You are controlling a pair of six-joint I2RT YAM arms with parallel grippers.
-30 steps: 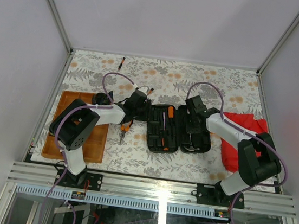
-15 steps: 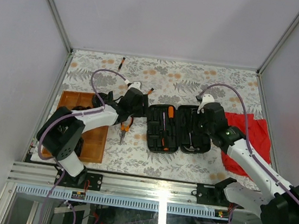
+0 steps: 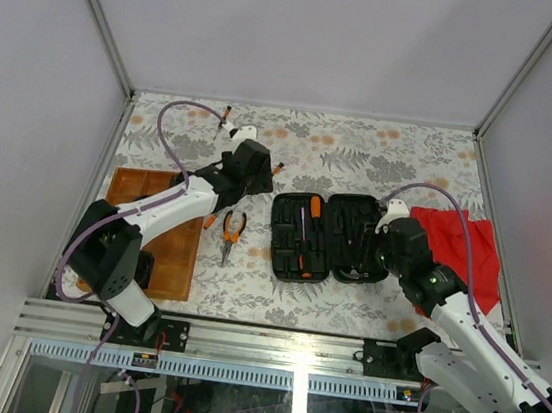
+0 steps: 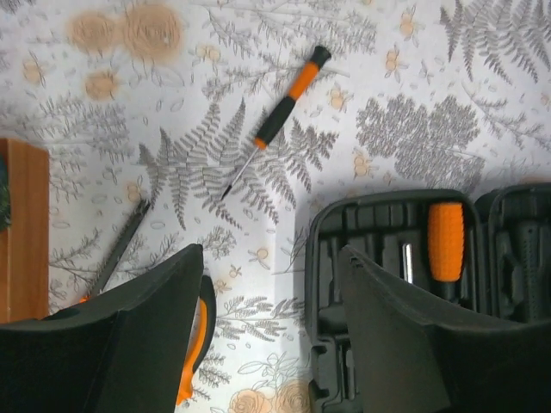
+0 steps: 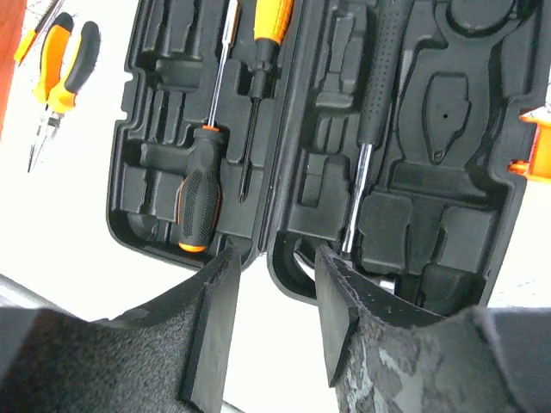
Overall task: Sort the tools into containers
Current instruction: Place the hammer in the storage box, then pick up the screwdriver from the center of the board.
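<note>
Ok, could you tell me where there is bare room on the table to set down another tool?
The far right patch, bordered by the tool case, the red cloth and the back edge, is bare. So is the near strip in front of the case. It is crowded between the wooden tray and the case, where the pliers lie.

Black case (image 3: 350, 221) (orange latch (image 5: 535, 146)), fern-patterned tablecloth (image 3: 363, 157).

Walls: plain pale grey panels (image 3: 328, 32) on three sides, meeting at the back corners.
Frame: aluminium posts (image 3: 99, 14) run along those corners.
Table cover: printed cloth (image 3: 364, 147) with grey ferns and orange-brown flowers, lying flat.
Near edge: ribbed aluminium rail (image 3: 239, 343) across the front.
Red cloth (image 3: 473, 241): crumpled at the right, on the printed cloth.
Light: even and soft, with a bright glare at the rail's middle.
</note>
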